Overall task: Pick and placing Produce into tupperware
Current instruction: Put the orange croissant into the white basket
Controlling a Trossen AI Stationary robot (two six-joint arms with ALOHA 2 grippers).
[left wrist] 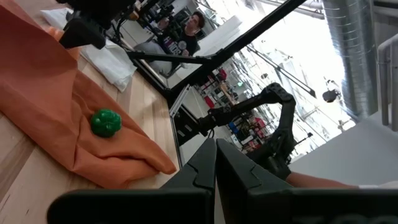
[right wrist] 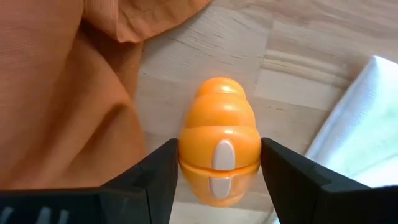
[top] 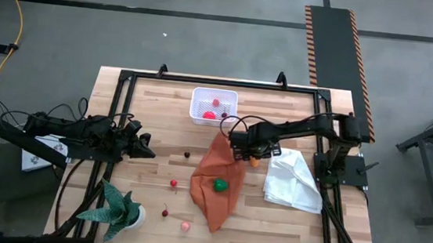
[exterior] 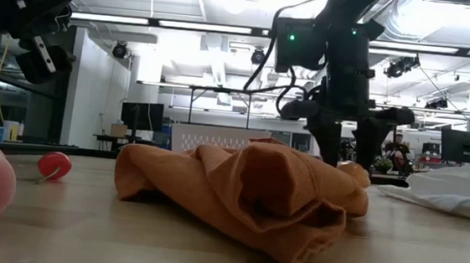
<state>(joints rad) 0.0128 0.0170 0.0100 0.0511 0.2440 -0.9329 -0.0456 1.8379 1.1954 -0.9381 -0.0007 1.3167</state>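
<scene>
At the table's left edge our left gripper waits, pinched shut on nothing. Cherries and other small produce lie loose toward the near edge, a green piece on the orange cloth. The tupperware at the far edge holds a few red pieces. Our right gripper clasps an orange toy fruit between the cloths; we judge most produce remains.

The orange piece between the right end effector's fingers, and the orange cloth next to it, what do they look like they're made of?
The orange piece looks like hard moulded plastic: smooth, slightly glossy, ridged, with a seam and a pale oval insert. The orange cloth looks like soft woven fabric: matte, fine weave, loose folds. The right end effector straddles the piece and grips it.
</scene>
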